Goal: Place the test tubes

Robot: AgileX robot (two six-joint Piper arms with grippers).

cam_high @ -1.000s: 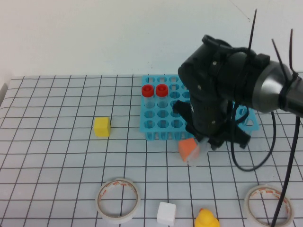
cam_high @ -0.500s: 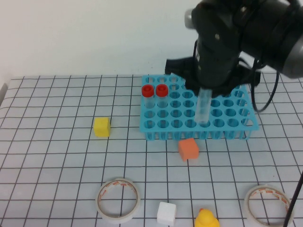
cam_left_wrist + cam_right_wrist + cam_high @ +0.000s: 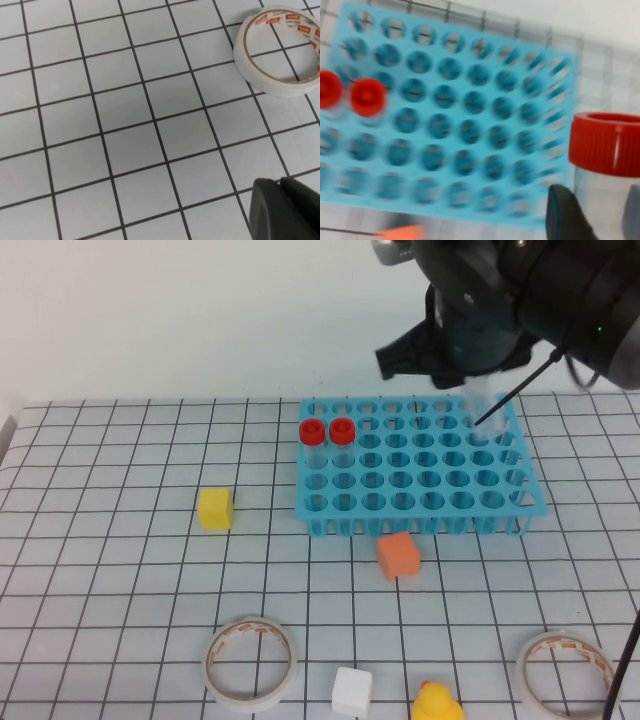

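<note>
The right gripper [image 3: 600,212] pinches a clear test tube [image 3: 602,175] with a red cap [image 3: 605,144], held above the 2 o'clock corner of the blue rack [image 3: 420,502]. The left gripper [image 3: 287,210], pressed together, hovers over the grid table [image 3: 125,125] near a tape roll [image 3: 280,82].

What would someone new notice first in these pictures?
The black right arm looms over the blue rack at the table's far side, its right hand gripping a red-capped test tube above the holes. Two more capped tubes stand near the rack's left end. The left hand, shut, hangs over the grid near a tape roll.
</note>
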